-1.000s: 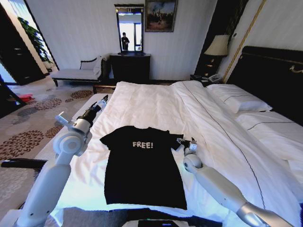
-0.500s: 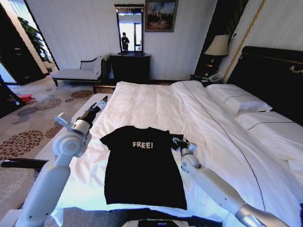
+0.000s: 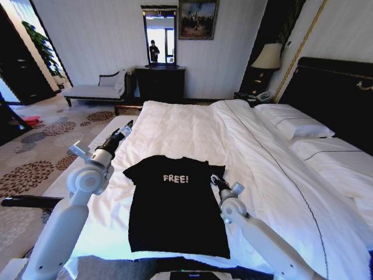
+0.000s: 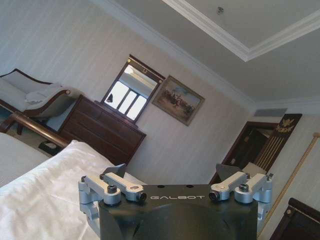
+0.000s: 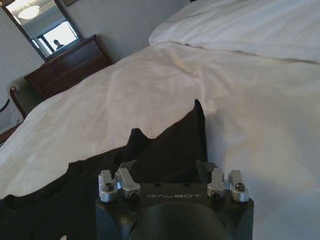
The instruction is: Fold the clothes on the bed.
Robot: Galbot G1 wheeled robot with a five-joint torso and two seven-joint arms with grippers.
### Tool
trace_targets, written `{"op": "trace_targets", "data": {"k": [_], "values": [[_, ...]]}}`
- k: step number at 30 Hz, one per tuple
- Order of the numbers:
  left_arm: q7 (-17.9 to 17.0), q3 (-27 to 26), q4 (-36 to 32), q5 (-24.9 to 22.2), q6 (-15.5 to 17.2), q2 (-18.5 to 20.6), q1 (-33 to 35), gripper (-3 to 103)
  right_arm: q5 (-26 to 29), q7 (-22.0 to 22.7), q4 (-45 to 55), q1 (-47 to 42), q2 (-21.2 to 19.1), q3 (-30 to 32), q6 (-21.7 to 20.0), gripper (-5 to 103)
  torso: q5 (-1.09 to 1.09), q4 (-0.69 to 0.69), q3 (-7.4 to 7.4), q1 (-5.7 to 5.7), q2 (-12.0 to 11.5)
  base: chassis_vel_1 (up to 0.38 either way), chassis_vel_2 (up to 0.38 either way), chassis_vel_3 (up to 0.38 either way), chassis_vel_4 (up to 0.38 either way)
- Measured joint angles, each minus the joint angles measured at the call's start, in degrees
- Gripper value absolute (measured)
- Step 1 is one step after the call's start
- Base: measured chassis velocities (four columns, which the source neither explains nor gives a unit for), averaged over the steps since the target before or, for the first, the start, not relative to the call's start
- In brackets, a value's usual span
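Observation:
The clothes, one black T-shirt point(image 3: 175, 204) with white "FREE!" lettering, lie flat and face up on the white duvet of the bed point(image 3: 192, 128), near its foot. My right gripper point(image 3: 217, 182) is at the shirt's right sleeve point(image 3: 215, 172). In the right wrist view that gripper point(image 5: 165, 170) is open, and the black sleeve point(image 5: 175, 145) lies just under and ahead of its fingers. My left gripper point(image 3: 125, 129) is held up in the air beyond the bed's left edge, away from the shirt. In the left wrist view it point(image 4: 170, 172) is open and holds nothing.
White pillows point(image 3: 291, 122) rest against the dark headboard point(image 3: 332, 87) at the right. A lamp point(image 3: 268, 56) stands on a nightstand at the bed's head. A dark dresser point(image 3: 160, 81) and a chaise point(image 3: 93, 90) line the far wall. Patterned carpet point(image 3: 35, 169) lies to the left.
My right gripper has drawn back toward me and a little left, from beside the sleeve's outer edge onto the sleeve. The left arm and the shirt have barely moved.

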Motion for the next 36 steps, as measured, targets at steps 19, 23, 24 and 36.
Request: {"op": "trace_targets", "data": {"k": [19, 23, 24, 36], "values": [[0.01, -1.17, -0.69, -0.34, -0.06, 1.20, 1.14, 100, -1.91, -0.96, -0.43, -2.41, 1.51, -0.02, 0.46, 65, 0.00, 0.00, 0.00, 0.01, 0.00, 0.000, 0.000, 0.000, 0.000], [0.01, -1.04, -0.70, -0.33, -0.07, 1.07, 1.14, 100, -2.44, -1.27, -0.44, -3.13, 1.61, 0.26, 0.75, 65, 0.00, 0.01, 0.00, 0.01, 0.00, 0.000, 0.000, 0.000, 0.000], [0.01, -0.99, -0.73, -0.33, -0.07, 1.08, 1.09, 100, -2.54, -1.35, -0.50, -3.31, 1.71, 0.40, 0.80, 63, 0.00, 0.01, 0.00, 0.01, 0.00, 0.000, 0.000, 0.000, 0.000], [0.00, -1.00, -0.77, -0.43, -0.08, 1.32, 1.04, 100, -3.17, -1.73, -1.15, -3.54, 2.80, -0.11, 0.98, 38, 0.00, 0.01, 0.00, 0.01, 0.00, 0.000, 0.000, 0.000, 0.000]]}}
